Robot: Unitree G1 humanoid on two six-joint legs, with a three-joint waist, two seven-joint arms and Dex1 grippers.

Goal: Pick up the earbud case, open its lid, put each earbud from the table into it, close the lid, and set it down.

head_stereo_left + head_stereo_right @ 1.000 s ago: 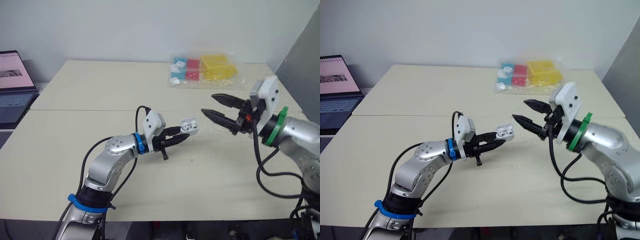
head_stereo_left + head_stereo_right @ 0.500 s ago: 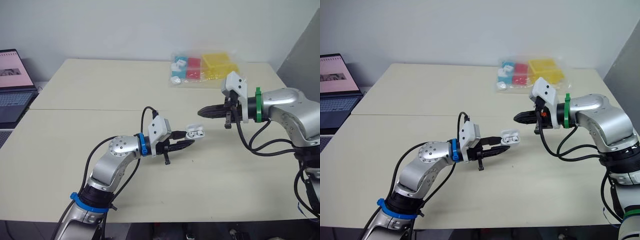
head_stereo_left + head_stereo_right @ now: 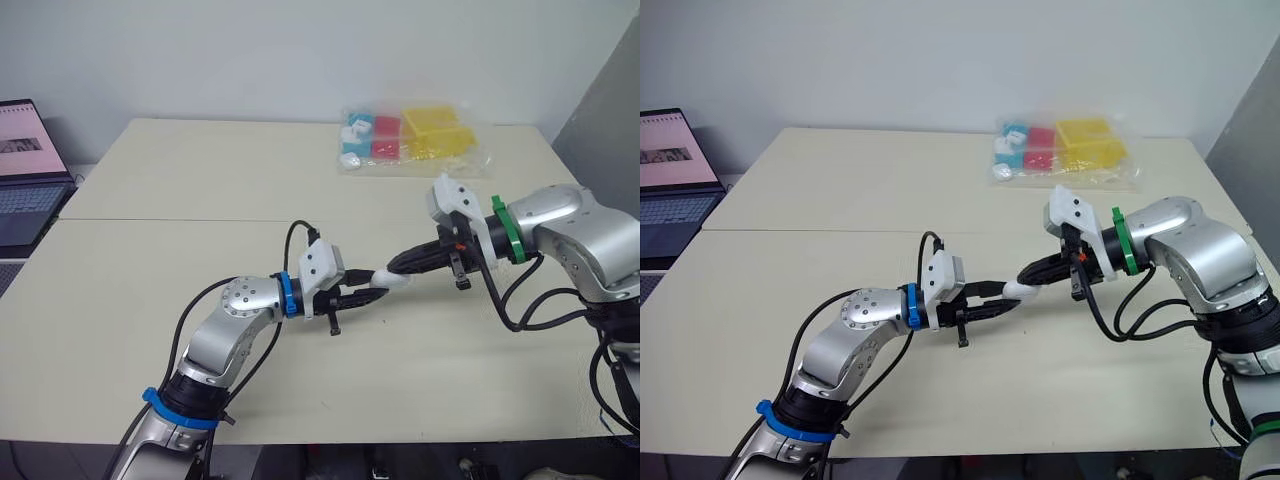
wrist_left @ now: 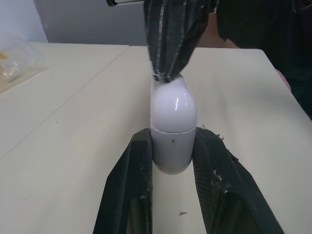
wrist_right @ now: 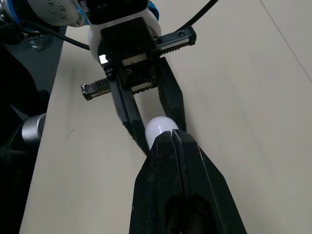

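The white earbud case (image 4: 173, 129) is held just above the table (image 3: 150, 300) near its middle, its lid down on the body with only a thin seam showing. My left gripper (image 3: 372, 286) is shut on the case, one black finger (image 4: 136, 165) on each side of its lower half. My right gripper (image 3: 396, 268) is shut, fingers pressed together, and its tip (image 4: 168, 73) touches the rounded top of the lid. From the right wrist, the case (image 5: 158, 127) peeks out just beyond my closed fingertips (image 5: 168, 141).
A clear plastic bag (image 3: 410, 140) with blue, red and yellow boxes lies at the back of the table, just right of the middle. An open laptop (image 3: 25, 170) stands off the table's left edge. A grey panel (image 3: 600, 120) rises at the right.
The case lid stood open with the earbuds showing; now it is down. My right gripper shut its fingers and swung in and down onto the lid. My left gripper shifted slightly right.
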